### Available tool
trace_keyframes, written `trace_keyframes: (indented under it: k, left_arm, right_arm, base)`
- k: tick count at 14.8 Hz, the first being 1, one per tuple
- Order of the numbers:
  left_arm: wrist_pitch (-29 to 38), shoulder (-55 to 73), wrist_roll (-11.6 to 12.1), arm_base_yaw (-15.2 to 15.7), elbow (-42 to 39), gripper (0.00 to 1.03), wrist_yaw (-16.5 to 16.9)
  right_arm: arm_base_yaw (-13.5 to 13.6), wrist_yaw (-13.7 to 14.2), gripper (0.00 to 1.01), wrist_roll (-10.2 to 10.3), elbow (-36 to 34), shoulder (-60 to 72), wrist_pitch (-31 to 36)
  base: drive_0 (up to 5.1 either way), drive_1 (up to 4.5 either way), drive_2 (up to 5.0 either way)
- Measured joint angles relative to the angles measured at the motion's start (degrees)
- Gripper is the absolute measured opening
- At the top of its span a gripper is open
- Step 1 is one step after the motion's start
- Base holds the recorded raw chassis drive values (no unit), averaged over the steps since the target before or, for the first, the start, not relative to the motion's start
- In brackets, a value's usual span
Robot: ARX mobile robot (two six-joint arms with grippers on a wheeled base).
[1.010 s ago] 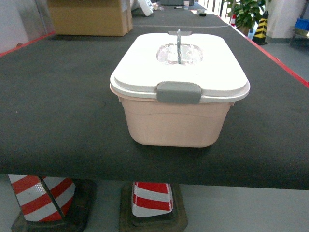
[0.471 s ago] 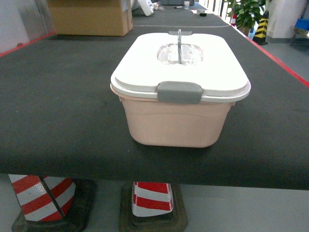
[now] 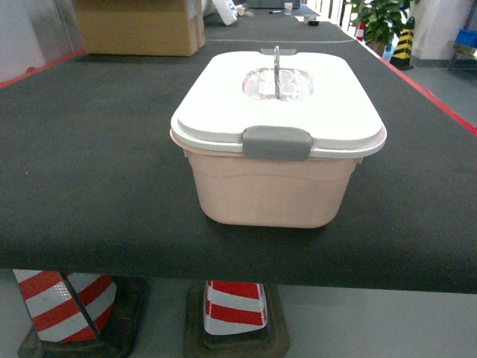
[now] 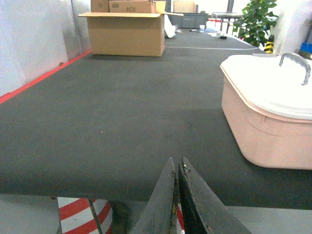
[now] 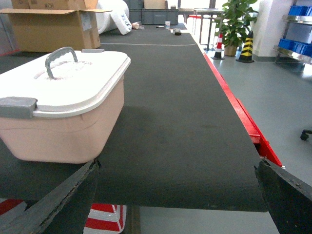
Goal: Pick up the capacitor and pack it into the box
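1. Black matting covers the long desk (image 3: 89, 171), which runs away toward a brown cardboard carton (image 3: 140, 27) at the far left and a potted plant (image 3: 382, 19) at the far right; striped cones (image 3: 232, 309) stand on the floor below the near edge.
2. Near the front edge, about mid-desk, sits the box (image 3: 272, 195), a pale pink tub with its white lid (image 3: 216, 104) on, the grey clasp (image 3: 276, 142) down and the handle (image 3: 276, 71) standing up.
3. Neither arm shows in the head view. The left gripper (image 4: 176, 168) hangs off the near edge, left of the box, fingers pressed together with nothing between them. The right gripper (image 5: 178, 168) is spread wide and empty, right of the box.
4. Judging by this, the task has hardly begun: the lid is not yet off, nothing is held.
5. No capacitor is visible anywhere (the lid's clear window is too glary to read), and the box's inside is hidden.
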Motion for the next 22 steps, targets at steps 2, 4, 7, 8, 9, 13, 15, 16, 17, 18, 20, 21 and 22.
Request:
trace_keyframes:
  k: [2,4,7,8,9,13,15,16,17,18,20,21,22]
  left_arm:
    - [-0.3,0.0,-0.1,0.0,0.0,0.48,0.0]
    - [-0.3,0.0,-0.1,0.0,0.0,0.73,0.0]
    - [-0.3,0.0,-0.1,0.0,0.0,0.98,0.0]
    - [-0.3,0.0,-0.1,0.0,0.0,0.98,0.0]
    - [-0.3,0.0,-0.1,0.0,0.0,0.98,0.0]
    - [-0.3,0.0,-0.1,0.0,0.0,0.98,0.0]
    - [-0.3,0.0,-0.1,0.0,0.0,0.98,0.0]
    - [-0.3,0.0,-0.1,0.0,0.0,0.98,0.0]
    - [-0.3,0.0,-0.1,0.0,0.0,0.98,0.0]
    - [-0.3,0.0,-0.1,0.0,0.0,0.98,0.0]
    - [-0.3,0.0,-0.1,0.0,0.0,0.98,0.0]
    - [-0.3,0.0,-0.1,0.0,0.0,0.98,0.0]
    - [-0.3,0.0,-0.1,0.0,0.0,0.98,0.0]
  right_arm:
    - [0.0,0.0,0.98,0.0,0.0,0.0,0.0]
    - [0.0,0.0,0.98,0.0,0.0,0.0,0.0]
    - [0.0,0.0,0.98,0.0,0.0,0.0,0.0]
    - [0.0,0.0,0.98,0.0,0.0,0.0,0.0]
    - [0.0,0.0,0.98,0.0,0.0,0.0,0.0]
    - [0.0,0.0,0.98,0.0,0.0,0.0,0.0]
    - [0.0,0.0,0.98,0.0,0.0,0.0,0.0]
    - [0.0,0.0,0.98,0.0,0.0,0.0,0.0]
    - [0.0,0.0,0.98,0.0,0.0,0.0,0.0]
    - [0.0,0.0,0.98,0.0,0.0,0.0,0.0]
    - [0.0,0.0,0.98,0.0,0.0,0.0,0.0]
    - [0.0,0.0,0.98,0.0,0.0,0.0,0.0]
    - [0.0,0.0,0.98,0.0,0.0,0.0,0.0]
  base:
    - [0.0,0.00,0.0]
    - [0.0,0.00,0.0]
    - [0.0,0.00,0.0]
    - [0.0,0.00,0.0]
    - [0.0,0.00,0.0]
    - [0.0,0.00,0.0]
    - [0.0,0.00,0.0]
    - [0.0,0.00,0.0]
    - [0.0,0.00,0.0]
    - [0.0,0.00,0.0]
    - [0.0,0.00,0.0]
    - [0.0,0.00,0.0]
    - [0.0,0.00,0.0]
